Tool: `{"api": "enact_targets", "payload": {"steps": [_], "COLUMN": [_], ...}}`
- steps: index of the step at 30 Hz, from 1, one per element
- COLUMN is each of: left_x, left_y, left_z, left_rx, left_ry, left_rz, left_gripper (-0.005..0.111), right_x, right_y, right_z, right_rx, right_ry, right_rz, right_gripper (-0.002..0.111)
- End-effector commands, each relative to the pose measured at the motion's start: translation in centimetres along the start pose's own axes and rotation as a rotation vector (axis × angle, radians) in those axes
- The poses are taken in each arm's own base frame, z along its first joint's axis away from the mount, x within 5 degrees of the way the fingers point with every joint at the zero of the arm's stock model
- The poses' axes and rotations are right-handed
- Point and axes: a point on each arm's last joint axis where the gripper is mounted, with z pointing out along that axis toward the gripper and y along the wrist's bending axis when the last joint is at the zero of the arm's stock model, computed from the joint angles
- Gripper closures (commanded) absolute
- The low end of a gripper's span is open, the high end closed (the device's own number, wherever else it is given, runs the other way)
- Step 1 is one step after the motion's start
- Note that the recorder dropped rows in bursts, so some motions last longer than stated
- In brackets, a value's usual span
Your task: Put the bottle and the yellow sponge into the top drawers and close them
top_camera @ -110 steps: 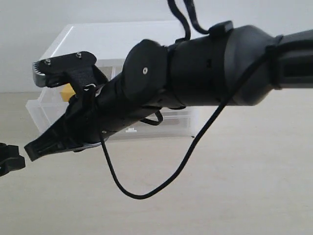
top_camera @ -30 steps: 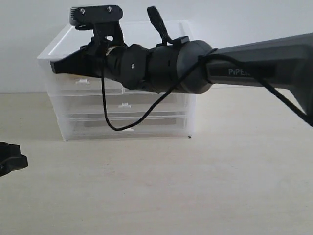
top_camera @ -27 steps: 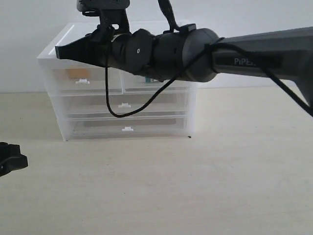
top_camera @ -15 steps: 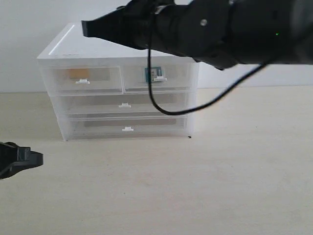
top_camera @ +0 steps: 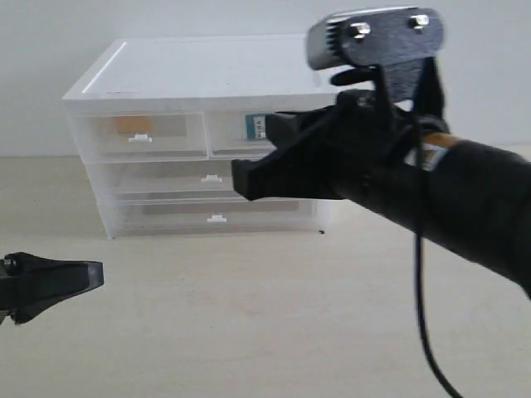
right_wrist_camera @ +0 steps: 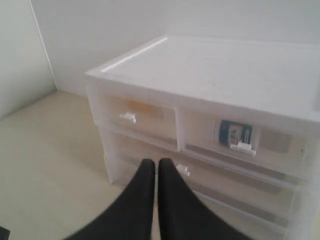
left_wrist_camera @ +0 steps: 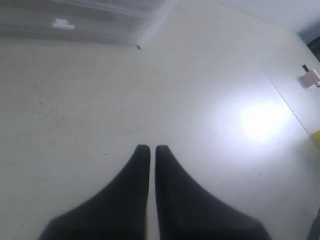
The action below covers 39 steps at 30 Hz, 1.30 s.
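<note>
Exterior view: both top drawers (top_camera: 178,137) sit flush in the cabinet (top_camera: 207,75). The yellow sponge (top_camera: 133,124) shows through the left one, the bottle (top_camera: 255,128) through the right. The right gripper (top_camera: 242,180) hangs before the cabinet, and the left gripper (top_camera: 93,278) is low over the bench (top_camera: 249,332). Left wrist view: gripper fingers together, nothing held. Right wrist view: the same, facing closed drawers. Judgement: task appears complete, nothing outstanding.

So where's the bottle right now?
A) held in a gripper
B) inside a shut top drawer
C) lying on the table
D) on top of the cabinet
B: the bottle shows through the translucent front of a closed top drawer.
</note>
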Motion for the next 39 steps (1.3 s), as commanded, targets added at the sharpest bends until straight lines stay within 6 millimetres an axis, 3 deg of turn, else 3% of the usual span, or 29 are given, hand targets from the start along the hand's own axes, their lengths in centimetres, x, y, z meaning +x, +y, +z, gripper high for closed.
{"api": "enact_targets", "payload": {"steps": [1,9,19,32,35,39], "left_x": [-0.1,0.2,2.7,3.3,2.1,0.7], "left_y": [-3.3,-10.3,-14.5,-15.3,-14.3,-11.0], "left_z": [-2.3,-7.5,-10.8,-11.6,-12.3,-14.9], "left_rx": [0.032,0.085,0.085,0.063,-0.112,-0.484], "left_ry": [-0.119,-0.341,-0.486,-0.541,-0.662,-0.867], "left_rz": [0.103,0.307,0.608,0.695,0.711,0.403], "left_gripper": [0.103,0.103,0.103,0.103,0.103,0.103], "right_x": [-0.7,-0.2,0.7,0.7,0.7,0.7], "right_y": [-0.3,-1.8,-1.8,-1.8,-1.8,-1.8], "right_z": [-4.8,-11.0,-13.4,-13.4,-13.4,-13.4], "right_rx": [-0.014,-0.069,-0.146,-0.146,-0.146,-0.146], "right_ry": [-0.158,-0.209,-0.140,-0.140,-0.140,-0.140], "right_rz": [0.026,0.092,0.102,0.102,0.102,0.102], "right_gripper": [0.108,0.108,0.108,0.108,0.108,0.108]}}
